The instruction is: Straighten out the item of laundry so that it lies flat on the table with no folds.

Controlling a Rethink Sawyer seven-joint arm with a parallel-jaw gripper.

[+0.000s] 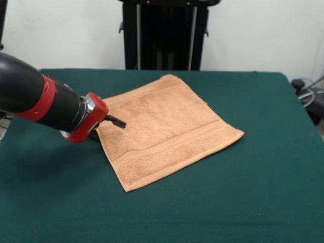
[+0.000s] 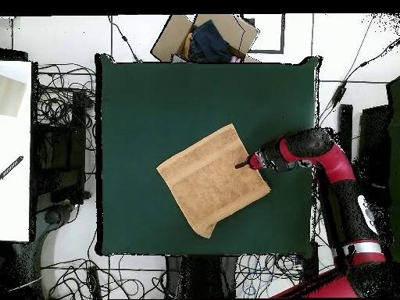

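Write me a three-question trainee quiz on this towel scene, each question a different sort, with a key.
1. True or false: the towel hangs over the edge of the table.
2. Multiple choice: in the front view, the pincer is at the towel's (a) middle, (b) left edge, (c) right corner.
3. Short answer: what stands beyond the table's top edge in the overhead view?

Key
1. False: it lies wholly on the green top.
2. b: the tips sit at the left edge; the pincer is open.
3. An open cardboard box holding dark cloth.
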